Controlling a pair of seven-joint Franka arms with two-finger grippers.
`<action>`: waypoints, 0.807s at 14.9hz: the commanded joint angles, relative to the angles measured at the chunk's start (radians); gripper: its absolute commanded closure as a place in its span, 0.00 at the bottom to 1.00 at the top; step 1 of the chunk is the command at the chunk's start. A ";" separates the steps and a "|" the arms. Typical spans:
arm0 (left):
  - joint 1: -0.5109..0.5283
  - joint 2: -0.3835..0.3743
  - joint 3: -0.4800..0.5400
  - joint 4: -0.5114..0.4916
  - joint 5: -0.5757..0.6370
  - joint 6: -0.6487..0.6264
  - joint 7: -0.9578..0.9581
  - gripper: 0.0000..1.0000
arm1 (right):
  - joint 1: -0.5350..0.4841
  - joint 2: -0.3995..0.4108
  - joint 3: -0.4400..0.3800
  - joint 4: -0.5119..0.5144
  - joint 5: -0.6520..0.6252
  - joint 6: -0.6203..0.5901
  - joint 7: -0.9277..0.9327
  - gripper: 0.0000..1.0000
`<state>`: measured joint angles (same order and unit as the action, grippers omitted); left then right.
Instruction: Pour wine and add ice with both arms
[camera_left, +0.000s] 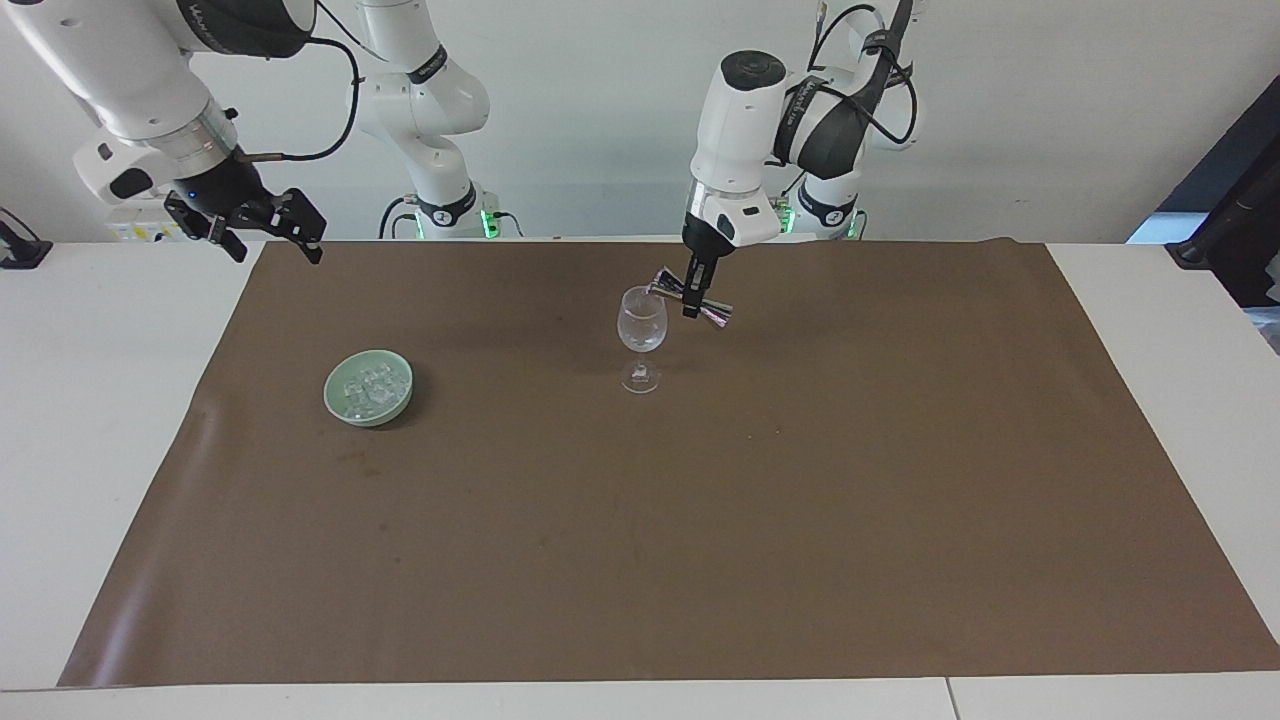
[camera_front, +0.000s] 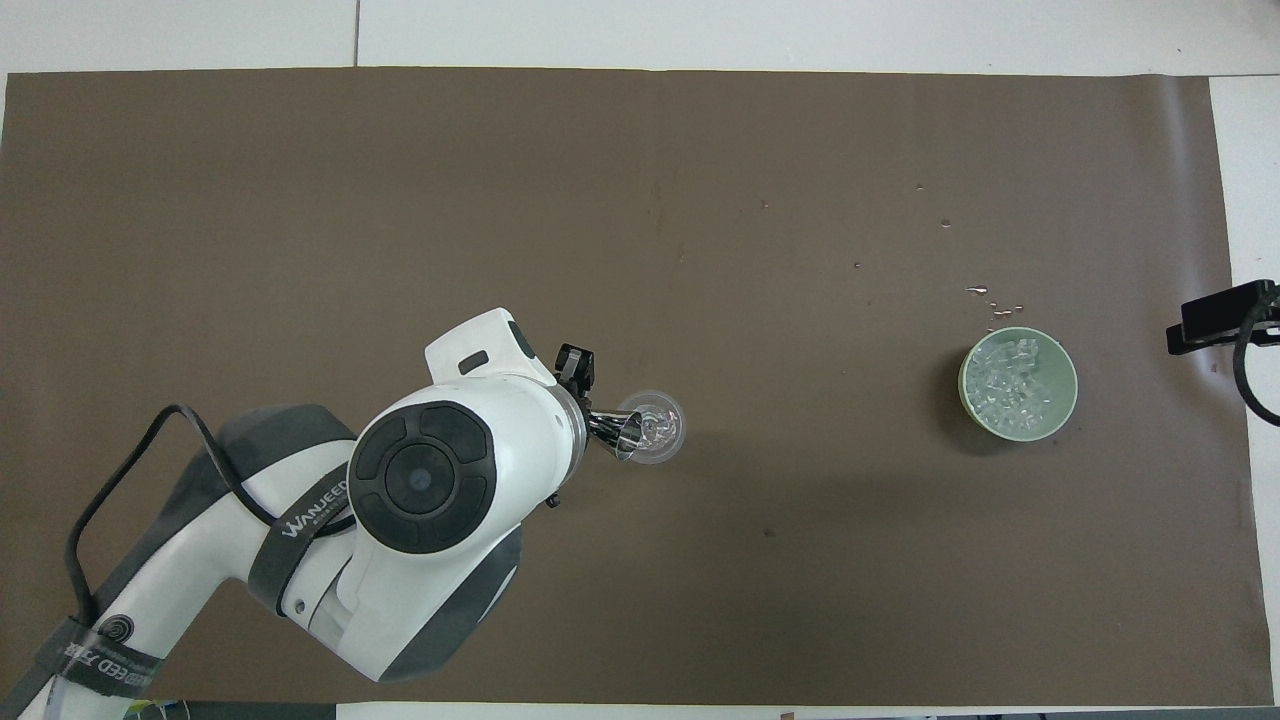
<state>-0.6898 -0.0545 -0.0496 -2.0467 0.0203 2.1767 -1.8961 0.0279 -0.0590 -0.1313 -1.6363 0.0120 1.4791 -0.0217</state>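
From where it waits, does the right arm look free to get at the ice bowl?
Probably yes. The right gripper hangs open at its own end of the table, with nothing between it and the pale green bowl of ice. The left gripper, holding the jigger, is busy at the wine glass.

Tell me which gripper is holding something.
The left gripper, over the wine glass, is shut on a tilted silver jigger. The right gripper waits open and empty at the mat's edge.

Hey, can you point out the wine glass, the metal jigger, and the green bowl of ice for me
wine glass (camera_left: 642, 325), facing view, on its clear bowl.
metal jigger (camera_left: 717, 312), facing view, on its end cone away from the glass.
green bowl (camera_front: 1067, 400), overhead view, on its rim.
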 joint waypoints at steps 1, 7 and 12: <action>-0.030 0.009 0.005 0.016 0.120 0.037 -0.098 1.00 | -0.011 -0.019 0.007 -0.019 0.003 -0.003 0.011 0.00; -0.063 0.002 0.001 0.005 0.263 0.061 -0.156 1.00 | -0.011 -0.019 0.007 -0.019 0.003 -0.005 0.011 0.00; -0.085 -0.005 0.001 0.000 0.348 0.054 -0.178 1.00 | -0.011 -0.019 0.007 -0.017 0.003 -0.005 0.011 0.00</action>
<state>-0.7540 -0.0539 -0.0568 -2.0457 0.3182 2.2268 -2.0434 0.0279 -0.0590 -0.1313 -1.6363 0.0120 1.4791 -0.0217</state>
